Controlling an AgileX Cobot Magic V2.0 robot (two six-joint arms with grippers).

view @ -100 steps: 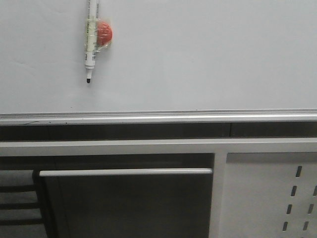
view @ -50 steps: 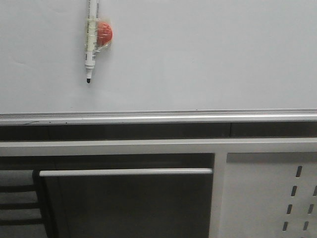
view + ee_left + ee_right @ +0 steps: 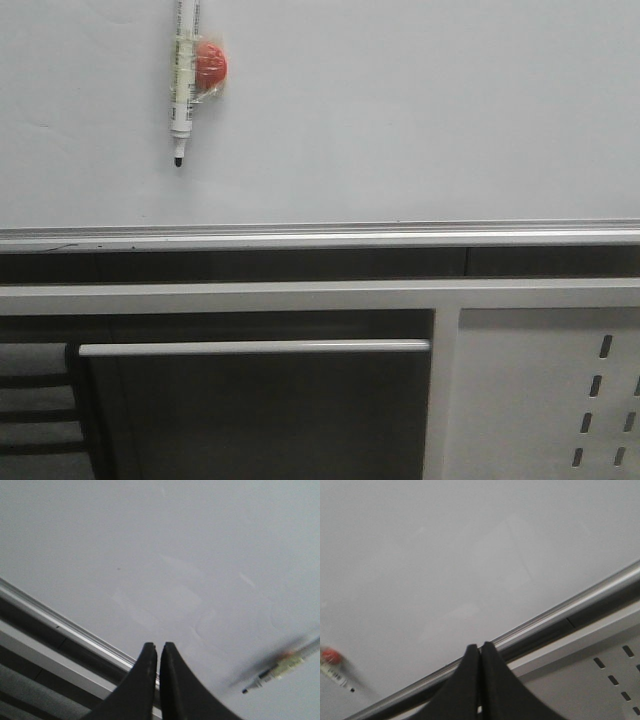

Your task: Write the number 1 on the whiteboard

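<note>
Whiteboard was bare at that point, no number 1 on it anywhere I could see, so the writing hadn't started. It filled the upper part of the front view, pale grey-white, with its silver edge strip along the bottom. The marker hung on the board toward my left, black tip pointing down, with a red round thing taped against its barrel, maybe a magnet, couldn't say for sure.

My left claw was pinched narrow with nothing in it, held in front of the board's edge, marker off to one side and blurry in that wrist view. My right claw was pressed together too, empty, also in front of the edge strip, well apart from the marker.

So I'd call this the very first step: go get the pen. Left arm looked like the closer one; it'd need to spread its fingers and line up across the barrel.

Below the board sat a white frame rail and a white metal panel with slanted slots.
</note>
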